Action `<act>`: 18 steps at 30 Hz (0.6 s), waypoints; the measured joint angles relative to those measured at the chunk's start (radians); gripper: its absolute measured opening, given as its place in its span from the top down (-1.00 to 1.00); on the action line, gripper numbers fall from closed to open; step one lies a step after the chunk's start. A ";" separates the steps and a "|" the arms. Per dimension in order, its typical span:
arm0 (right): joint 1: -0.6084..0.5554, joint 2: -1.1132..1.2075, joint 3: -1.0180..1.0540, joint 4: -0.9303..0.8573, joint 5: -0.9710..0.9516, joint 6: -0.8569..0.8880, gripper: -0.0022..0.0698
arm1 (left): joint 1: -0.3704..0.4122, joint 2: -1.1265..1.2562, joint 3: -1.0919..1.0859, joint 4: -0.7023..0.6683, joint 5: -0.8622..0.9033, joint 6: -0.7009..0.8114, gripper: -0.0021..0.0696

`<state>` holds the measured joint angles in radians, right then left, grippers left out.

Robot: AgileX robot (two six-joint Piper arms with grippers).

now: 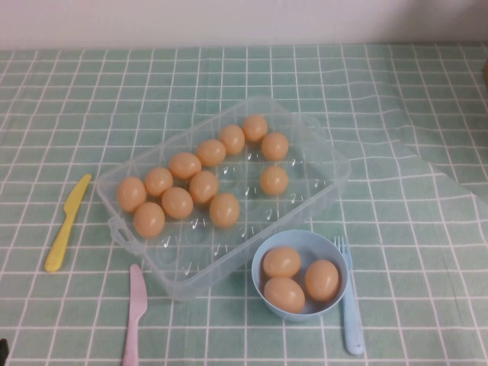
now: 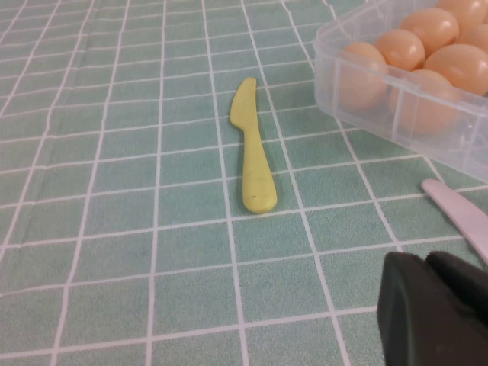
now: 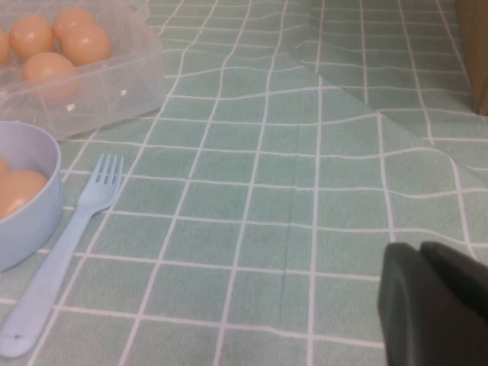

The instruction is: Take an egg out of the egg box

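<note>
Both arms parked, only left gripper's tip in high view. Left gripper (image 2: 435, 309) low over cloth near yellow knife (image 2: 253, 149); right gripper (image 3: 438, 305) over bare cloth beside fork (image 3: 65, 252). Jaw gap of either: none.

Box (image 1: 320, 194) holds twelve eggs; three sit in bowl (image 1: 263, 293). Likely between picks, next grab not begun. Nearest candidate egg (image 1: 225, 210) in its cup, second row from front.

Box clear, rigid, dimpled plastic. Eggs matte tan, smooth. Cutlery pastel plastic, pink knife (image 1: 135, 316) too. Cloth green check, creased.
</note>
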<state>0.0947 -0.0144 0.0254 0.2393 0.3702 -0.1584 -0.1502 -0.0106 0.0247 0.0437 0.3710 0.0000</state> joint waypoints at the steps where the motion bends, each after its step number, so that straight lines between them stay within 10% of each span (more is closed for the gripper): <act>1: 0.000 0.000 0.000 0.000 0.000 0.000 0.99 | 0.000 0.000 0.000 0.000 0.000 0.000 0.95; 18: 0.000 0.000 0.000 0.027 -0.002 0.000 0.99 | 0.000 0.000 0.000 0.000 0.000 0.000 0.95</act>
<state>0.0947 -0.0144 0.0254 0.2666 0.3684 -0.1584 -0.1502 -0.0106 0.0247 0.0437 0.3710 0.0000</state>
